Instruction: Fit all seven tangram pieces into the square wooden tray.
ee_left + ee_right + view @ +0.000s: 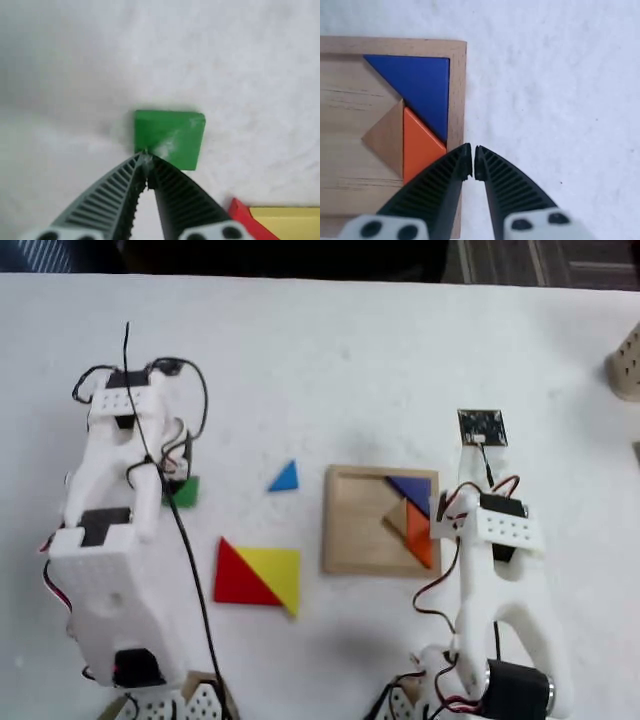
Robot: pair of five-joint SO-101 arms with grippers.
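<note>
My left gripper (146, 162) was pressed together, tips at the green square (172, 135) edge on the desk (250, 60), probably to nudge it trayward. Right gripper (473, 162), pressed together too, hung over the tray (458, 100) rim beside the seated orange piece (420, 147)

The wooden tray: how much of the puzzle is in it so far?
Three of seven pieces sit in the tray: the dark blue triangle, orange piece and tan triangle. In hand: the left gripper, tips closed, is at the green square; the right gripper hangs over the tray's rim. Left on the table: that square, the small blue triangle, red triangle and yellow triangle.
</note>
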